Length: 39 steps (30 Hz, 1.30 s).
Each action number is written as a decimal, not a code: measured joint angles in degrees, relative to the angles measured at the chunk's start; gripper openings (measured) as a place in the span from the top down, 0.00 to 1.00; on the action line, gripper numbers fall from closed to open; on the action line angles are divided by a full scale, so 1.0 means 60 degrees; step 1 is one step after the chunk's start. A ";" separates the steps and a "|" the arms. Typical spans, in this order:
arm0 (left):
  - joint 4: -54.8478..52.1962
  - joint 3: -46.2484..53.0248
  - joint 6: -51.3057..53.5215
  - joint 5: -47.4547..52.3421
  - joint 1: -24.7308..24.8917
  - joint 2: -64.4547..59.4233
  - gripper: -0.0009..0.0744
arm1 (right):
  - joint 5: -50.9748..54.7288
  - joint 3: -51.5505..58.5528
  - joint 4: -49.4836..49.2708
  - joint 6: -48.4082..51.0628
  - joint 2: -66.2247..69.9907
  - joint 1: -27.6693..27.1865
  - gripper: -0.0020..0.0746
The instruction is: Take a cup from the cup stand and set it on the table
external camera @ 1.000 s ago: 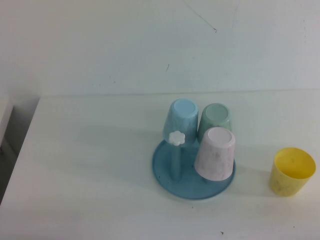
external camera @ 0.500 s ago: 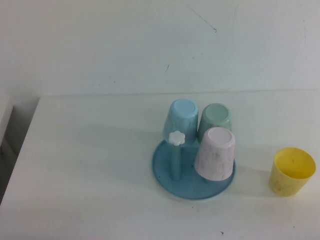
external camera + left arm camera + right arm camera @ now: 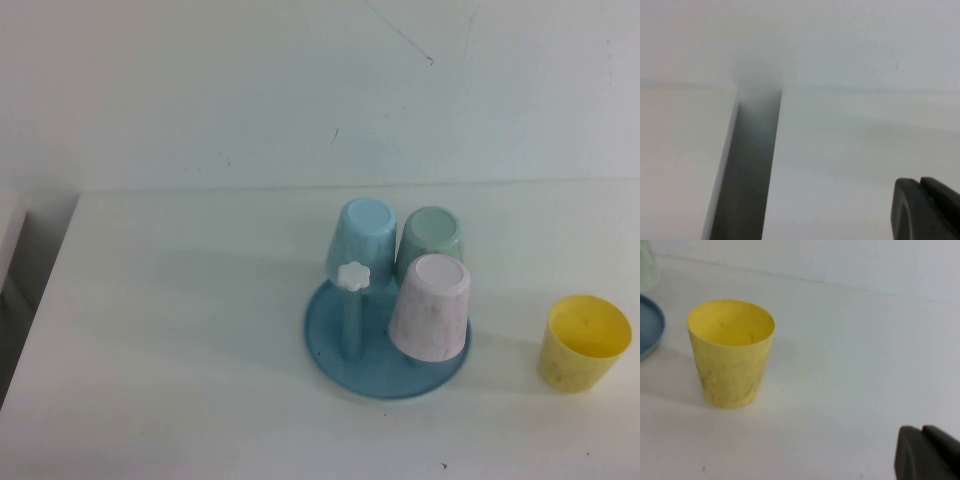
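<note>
The light blue cup (image 3: 360,240) hangs upside down on a peg at the back left of the round blue cup stand (image 3: 335,352), which stands on the white table (image 3: 180,330). A bare peg with a white flower knob (image 3: 353,276) rises in front of the cup. Neither gripper shows in the high view. My left gripper (image 3: 921,186) is shut and empty, over the table near its left edge. My right gripper (image 3: 923,433) is shut and empty, high over the table, right of the yellow cup (image 3: 731,352).
A pale green cup (image 3: 432,238) and a pinkish white cup (image 3: 431,308) also hang upside down on the stand. The yellow cup (image 3: 585,342) stands upright right of the stand, whose rim (image 3: 650,332) shows in the right wrist view. A dark gap (image 3: 747,165) runs along the table's left edge.
</note>
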<state>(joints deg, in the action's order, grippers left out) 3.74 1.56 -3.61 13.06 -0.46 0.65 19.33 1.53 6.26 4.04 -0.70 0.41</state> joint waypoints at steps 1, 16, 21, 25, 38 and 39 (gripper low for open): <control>0.0000 0.0000 0.0000 -0.0461 0.0000 0.0000 0.99 | -0.0231 0.0000 0.0020 0.0000 0.0000 0.0000 0.98; 0.0004 0.0000 0.0019 -0.6814 0.0000 0.0000 0.99 | -0.9102 0.0000 0.1021 -0.0054 0.0000 0.0000 0.98; 0.0020 0.0000 0.0019 -0.6871 0.0000 0.0000 0.99 | -0.9886 0.0000 0.0592 0.0127 0.0000 0.0000 0.98; 0.0040 0.0000 -0.0145 -0.6415 0.0000 0.0000 0.99 | -0.9530 0.0000 0.0510 0.0127 0.0000 0.0000 0.98; 0.0064 -0.2522 -0.1440 -0.0683 0.0000 -0.0576 0.99 | -0.0554 -0.3583 0.0377 0.0147 0.0898 0.0000 0.98; 0.0136 -0.2880 -0.1407 -0.0168 0.0000 -0.0900 0.99 | -0.0189 -0.3849 0.0326 0.0166 0.1153 0.0000 0.98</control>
<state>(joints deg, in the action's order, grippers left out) 4.56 -15.72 -12.06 12.05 -0.46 -4.75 18.19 -21.56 8.22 5.04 6.21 0.41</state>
